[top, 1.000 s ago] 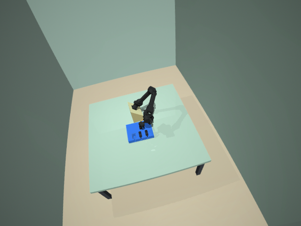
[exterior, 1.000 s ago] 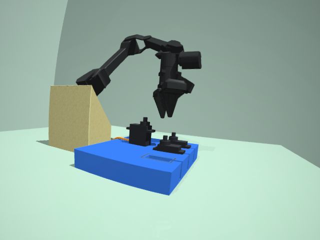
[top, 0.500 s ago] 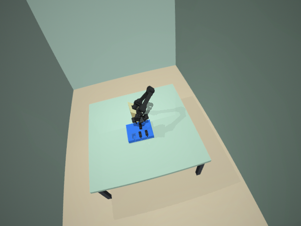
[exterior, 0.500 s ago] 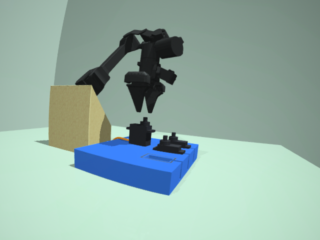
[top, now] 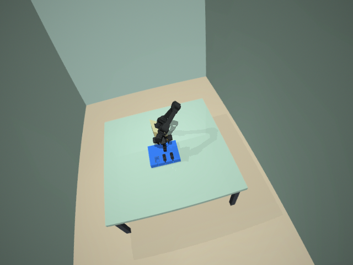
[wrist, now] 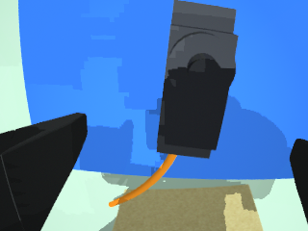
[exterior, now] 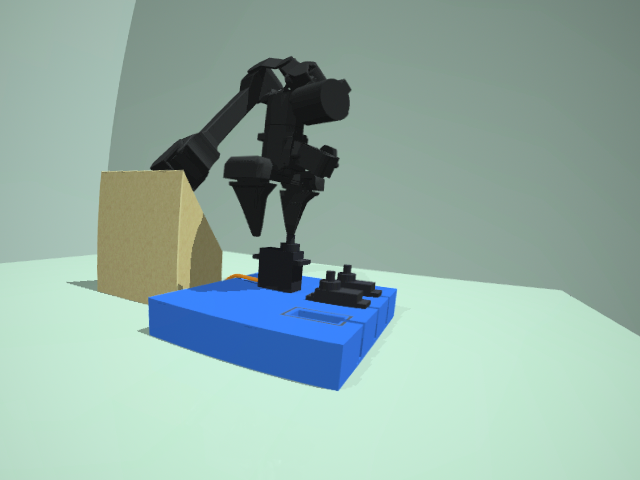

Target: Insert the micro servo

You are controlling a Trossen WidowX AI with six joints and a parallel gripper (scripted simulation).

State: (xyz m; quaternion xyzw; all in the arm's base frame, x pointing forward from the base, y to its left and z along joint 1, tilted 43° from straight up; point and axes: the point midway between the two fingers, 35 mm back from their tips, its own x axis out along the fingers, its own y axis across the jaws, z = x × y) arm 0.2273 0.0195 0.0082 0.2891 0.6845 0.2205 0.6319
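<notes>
Standing upright on the blue deck (top: 154,150) (exterior: 232,315) (wrist: 53,63), shaft up: loose micro servo (top: 164,148) (exterior: 279,269) (wrist: 194,106), orange cable (exterior: 241,276) (wrist: 151,184) trailing off behind; just above, gripper (top: 162,140) (exterior: 273,236) (wrist: 194,138) spread wide, pinching nothing; apart from it, marked pocket (top: 156,159) (exterior: 319,316) unfilled, beside two seated servos (top: 168,157) (exterior: 338,296)

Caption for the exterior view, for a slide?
Open jaws above the loose servo, which stands upright on the blue deck; marked pocket unfilled.

Pale green table (top: 176,182) (exterior: 129,413), tan block (top: 154,128) (exterior: 138,227) (wrist: 178,207), green walls (top: 148,42) (exterior: 491,129)
</notes>
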